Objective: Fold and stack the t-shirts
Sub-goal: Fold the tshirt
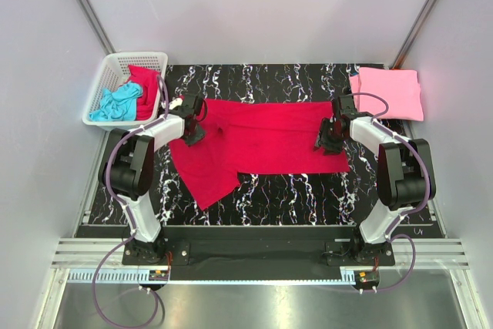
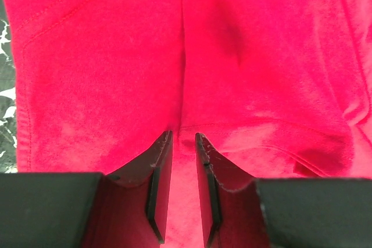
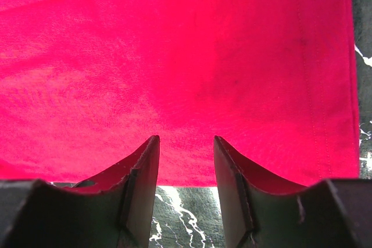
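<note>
A crimson red t-shirt (image 1: 262, 140) lies spread across the black marble table, with one part hanging toward the front left. My left gripper (image 1: 194, 132) is at the shirt's left end. In the left wrist view the left gripper (image 2: 183, 135) stands nearly closed, pinching a ridge of the red fabric (image 2: 261, 56). My right gripper (image 1: 326, 142) is at the shirt's right end. In the right wrist view the right gripper (image 3: 186, 137) is open, its tips over the shirt's edge (image 3: 174, 56), with bare table between the fingers. A folded light pink t-shirt (image 1: 387, 92) lies at the back right.
A white lattice basket (image 1: 139, 56) stands at the back left, holding a turquoise shirt (image 1: 115, 103) and a red shirt (image 1: 145, 84). The black marble table (image 1: 308, 190) shows in front of the spread shirt. Grey walls enclose the back and sides.
</note>
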Available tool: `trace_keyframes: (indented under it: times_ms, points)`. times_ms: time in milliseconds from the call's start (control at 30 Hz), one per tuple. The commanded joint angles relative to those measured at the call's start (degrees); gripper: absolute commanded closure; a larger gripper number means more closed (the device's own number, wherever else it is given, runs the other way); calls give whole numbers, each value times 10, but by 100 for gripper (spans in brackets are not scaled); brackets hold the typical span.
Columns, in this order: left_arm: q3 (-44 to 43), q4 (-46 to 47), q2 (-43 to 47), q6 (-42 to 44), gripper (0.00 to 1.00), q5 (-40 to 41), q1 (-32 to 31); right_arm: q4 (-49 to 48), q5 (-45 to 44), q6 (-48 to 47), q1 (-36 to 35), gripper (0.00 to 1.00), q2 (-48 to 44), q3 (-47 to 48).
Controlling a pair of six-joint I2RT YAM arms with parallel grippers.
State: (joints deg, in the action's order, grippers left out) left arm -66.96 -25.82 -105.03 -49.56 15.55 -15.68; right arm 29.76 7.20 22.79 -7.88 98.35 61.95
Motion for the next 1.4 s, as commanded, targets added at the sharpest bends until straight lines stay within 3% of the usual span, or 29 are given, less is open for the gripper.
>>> trace_keyframes:
  times_ms: [0, 600, 1367]
  points:
    - [-14, -3, 7, -1, 73, 24, -1, -7, 4, 0, -5, 51, -11, 3]
    - [-36, 0, -29, 5, 74, -2, -1, -6, 3, -1, -5, 51, -7, 2]
    - [-55, -96, -22, -6, 73, 96, -1, -9, 2, 9, -5, 52, 33, 2]
